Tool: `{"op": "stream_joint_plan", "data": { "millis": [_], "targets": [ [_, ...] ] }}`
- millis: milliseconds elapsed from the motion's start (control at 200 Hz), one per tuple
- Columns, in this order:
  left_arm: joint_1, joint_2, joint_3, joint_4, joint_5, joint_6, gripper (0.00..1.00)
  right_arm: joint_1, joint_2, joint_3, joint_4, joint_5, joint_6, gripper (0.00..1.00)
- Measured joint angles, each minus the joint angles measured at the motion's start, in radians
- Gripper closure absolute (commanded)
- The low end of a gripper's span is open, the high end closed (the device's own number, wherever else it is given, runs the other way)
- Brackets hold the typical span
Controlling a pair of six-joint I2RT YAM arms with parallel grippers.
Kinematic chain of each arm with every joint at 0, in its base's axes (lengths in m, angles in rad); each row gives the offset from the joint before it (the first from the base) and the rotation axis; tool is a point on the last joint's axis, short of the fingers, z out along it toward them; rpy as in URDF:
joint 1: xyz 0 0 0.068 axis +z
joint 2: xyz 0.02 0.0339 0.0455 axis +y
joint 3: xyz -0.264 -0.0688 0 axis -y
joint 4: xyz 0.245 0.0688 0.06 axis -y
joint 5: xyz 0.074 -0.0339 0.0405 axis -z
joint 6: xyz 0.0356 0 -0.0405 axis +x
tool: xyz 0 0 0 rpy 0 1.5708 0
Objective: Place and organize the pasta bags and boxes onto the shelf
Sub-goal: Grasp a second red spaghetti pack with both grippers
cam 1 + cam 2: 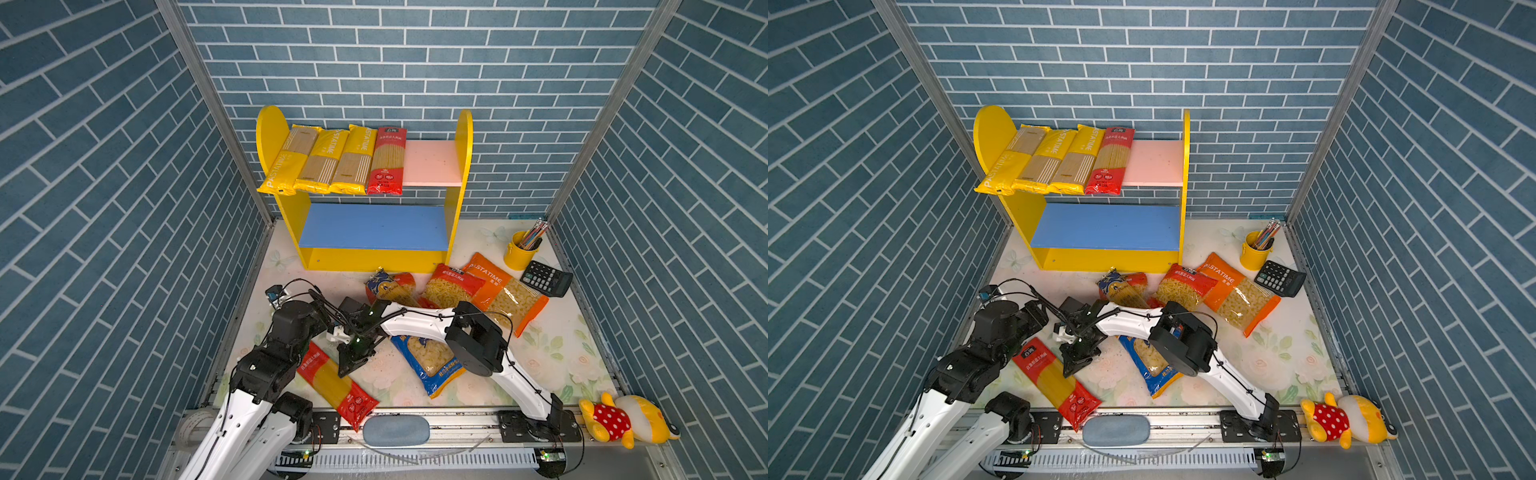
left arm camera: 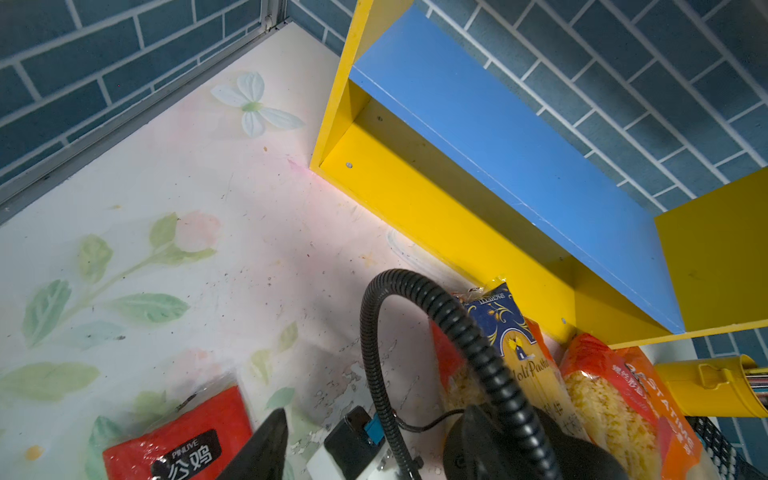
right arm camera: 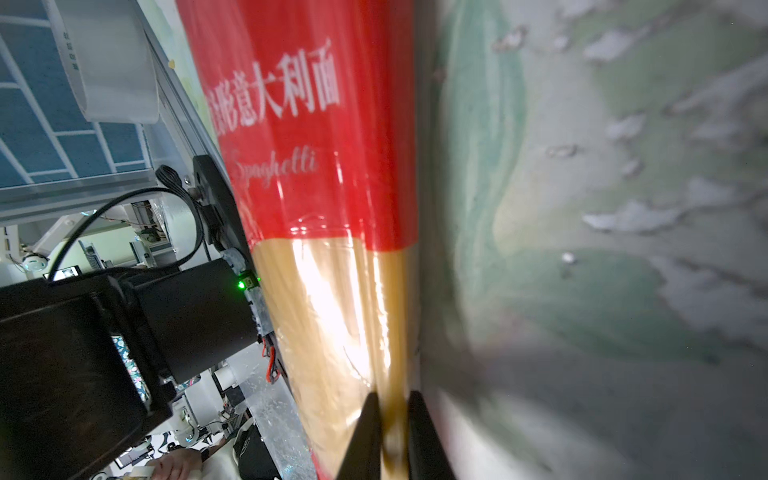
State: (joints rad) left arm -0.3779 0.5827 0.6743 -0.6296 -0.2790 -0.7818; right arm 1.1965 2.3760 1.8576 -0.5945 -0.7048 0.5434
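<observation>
**Edge pinch on a bench-lying spaghetti pack: failure modes and materials**

The right tool point(image 3: 394, 397) reaches across the middle with its jaws pressed onto one long edge of the red spaghetti pack point(image 1: 336, 384). The pack lies flat and slantwise on the bench point(image 1: 552, 353) near the front rail, well apart from the shelf point(image 1: 463, 158). The left tool point(image 1: 330, 326) stands just beside the right one. Its two visible fingers sit either side of centre, so its jaws read as spread, with no pack between them.

Likely faults:
- The bite takes mostly film, so the glossy wrap may slip or tear on lifting.
- A hold on one edge rather than around the body would let the long pack twist and droop.
- The two wrists are crowded and could collide.
- The free strip of the pink upper board point(image 1: 432, 164) is narrow. A skewed arrival could nudge the yellow Pastatime packs point(image 1: 322, 162) and the shelved red pack point(image 1: 386, 162), which overhang the front edge.

Materials:
- The pack is slick, reflective film over stiff, probably brittle straight strands, forming a long, slim bar.
- The bench cover is a matte floral print, scuffed and flaking.
- The shelf is smooth painted board with round-topped side panels.
- The blue lower board point(image 1: 374, 226) carries nothing.
</observation>
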Motion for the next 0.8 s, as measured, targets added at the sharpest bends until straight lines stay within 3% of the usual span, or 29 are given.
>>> {"op": "stream_joint_plan", "data": {
  "millis": [150,500,670,735,800],
  "targets": [
    [0.000,0.003,0.000,0.003,0.019,0.008,0.32,-0.012,-0.031,-0.042,0.091,0.040,0.020,1.00],
    [0.000,0.017,0.000,0.026,0.046,0.013,0.32,-0.104,-0.109,-0.124,0.169,0.220,0.078,1.00],
    [0.000,0.021,0.000,0.030,0.053,0.013,0.32,-0.117,-0.125,-0.130,0.168,0.274,0.082,0.70],
    [0.000,0.021,0.000,0.030,0.053,0.013,0.32,-0.118,-0.129,-0.147,0.183,0.283,0.091,0.66],
    [0.001,0.021,0.000,0.030,0.052,0.014,0.32,-0.117,-0.129,-0.162,0.205,0.283,0.098,0.69]
  ]
}}
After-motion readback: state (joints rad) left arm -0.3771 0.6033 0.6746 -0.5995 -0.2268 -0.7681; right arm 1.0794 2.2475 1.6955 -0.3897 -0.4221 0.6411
